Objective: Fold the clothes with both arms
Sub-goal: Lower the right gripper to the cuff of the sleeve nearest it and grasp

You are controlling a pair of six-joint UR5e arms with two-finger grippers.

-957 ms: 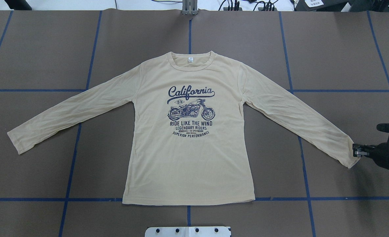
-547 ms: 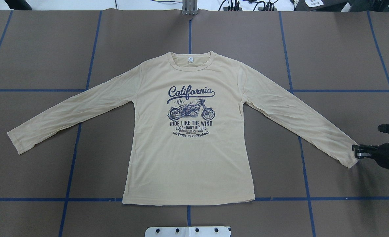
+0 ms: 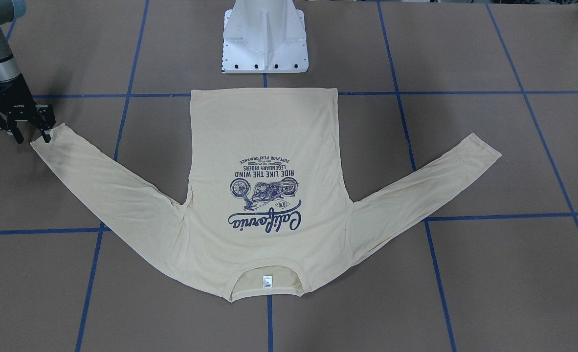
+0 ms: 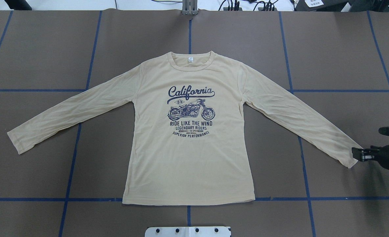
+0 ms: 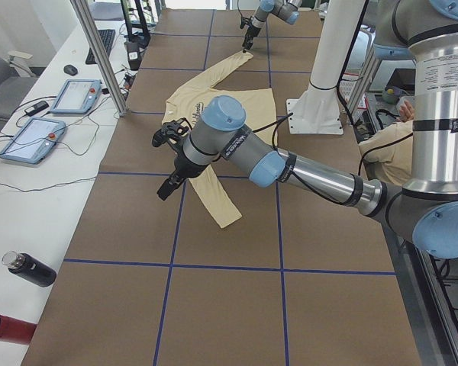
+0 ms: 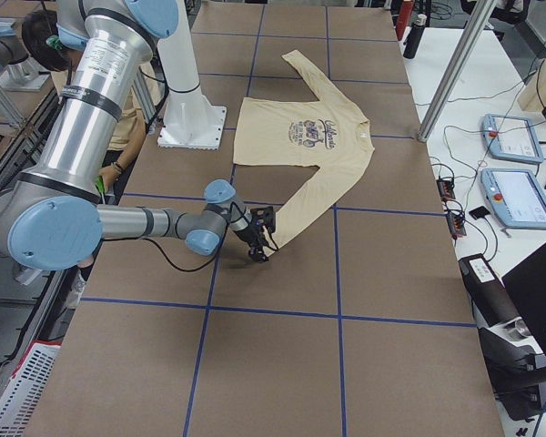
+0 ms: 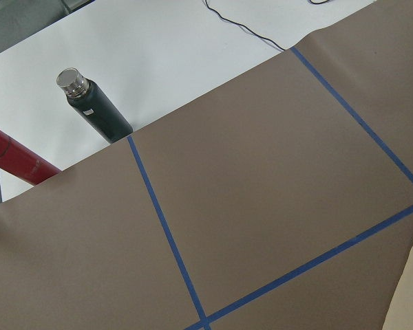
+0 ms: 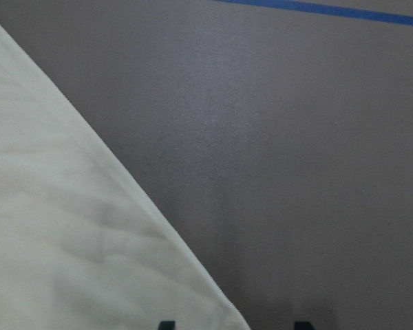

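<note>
While the cream long-sleeved shirt [image 4: 188, 158] lies flat and print-up in the middle of the tabletop [image 4: 329, 49], its collar points to the edge far from the robot. Its hem points to the edge by the white base [image 3: 265, 39]. Both sleeves slant outward toward the tabletop's two ends. The right pincer [image 3: 33, 139] sits low at the cuff [image 4: 351, 159] of the sleeve nearest the end on the robot's right. Its fingers are spread, and its wrist view shows the cuff's edge running in between the two tips. The left pincer [image 5: 169, 169] shows only in the side view, near the other sleeve, and I cannot tell whether it is spread or pressed together. Its wrist camera looks along bare tabletop toward a dark bottle [image 7: 96, 106] and a red bottle [image 7: 17, 158] standing beyond the edge far from the robot.
</note>
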